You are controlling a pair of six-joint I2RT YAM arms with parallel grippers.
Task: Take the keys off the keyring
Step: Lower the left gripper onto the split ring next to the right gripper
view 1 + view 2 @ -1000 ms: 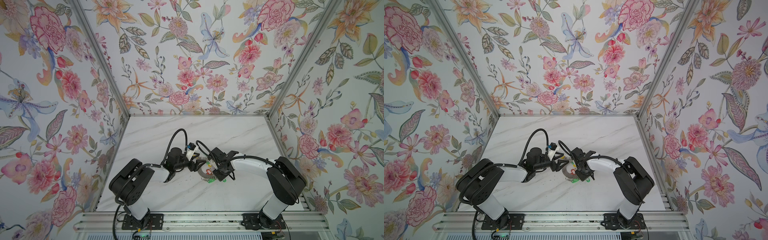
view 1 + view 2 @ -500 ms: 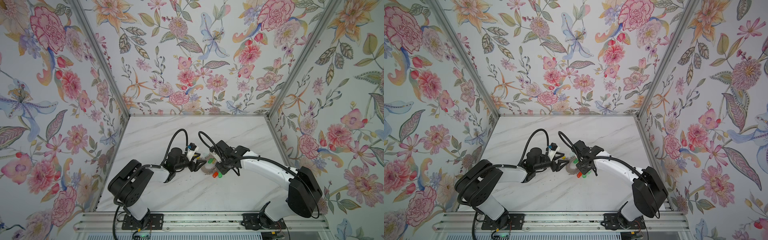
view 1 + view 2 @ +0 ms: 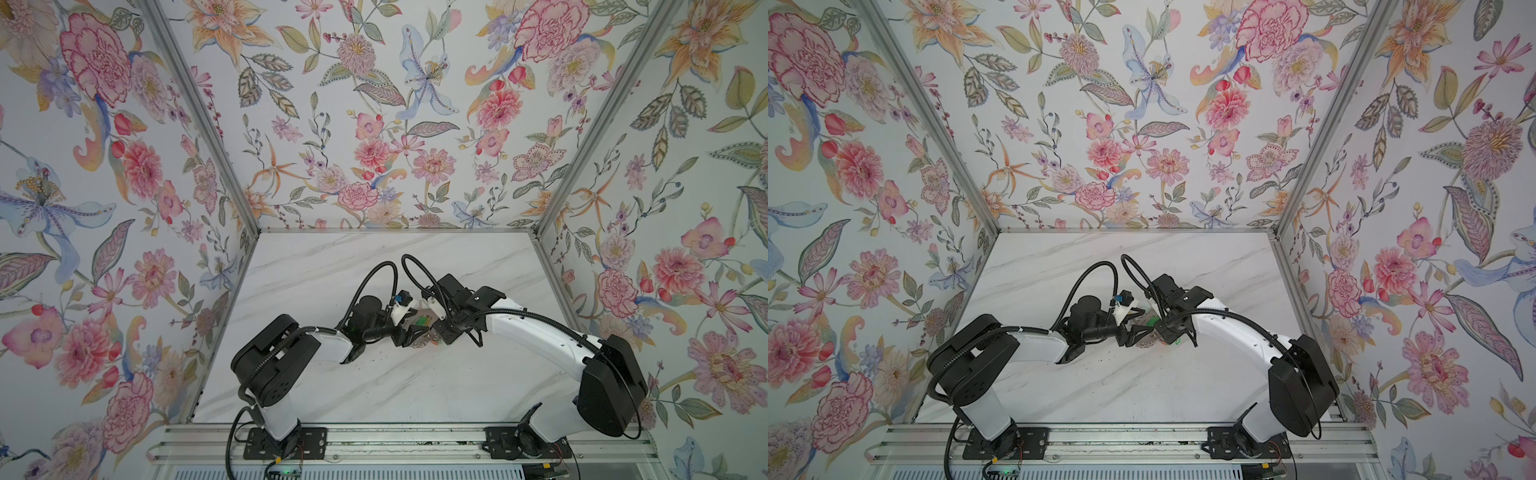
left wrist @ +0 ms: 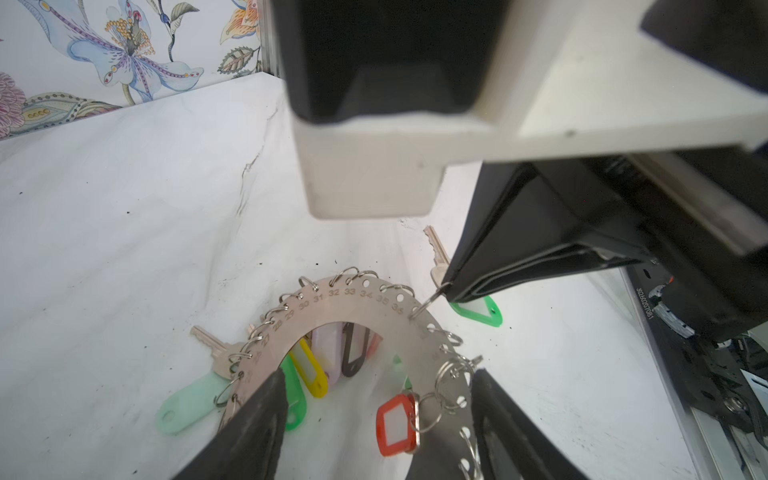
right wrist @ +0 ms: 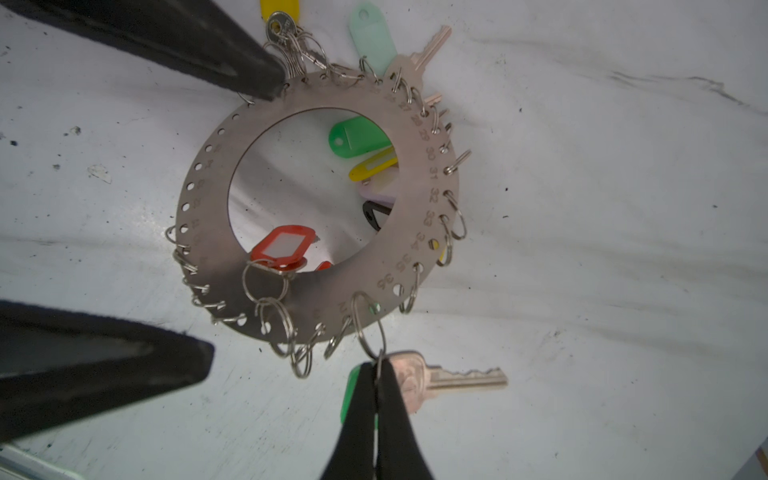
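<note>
The right arm has been raised since the earlier frame. The right hand [image 5: 377,370] is pinched shut on a small split ring [image 5: 368,322] at the keyring's [image 5: 316,199] six o'clock rim. The left hand [image 4: 376,399] is spread open astride the keyring, tilted up off the bench [image 3: 374,390]. Most keys [image 5: 440,376] are seen still attached, so little has been done.

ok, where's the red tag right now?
In the right wrist view the red tag shows through the keyring's hole, on a small ring, with the right gripper pinching another ring nearby.

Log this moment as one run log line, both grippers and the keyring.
left gripper: open, straddling keyring | right gripper: shut on small split ring with key | ring still threaded through keyring
</note>
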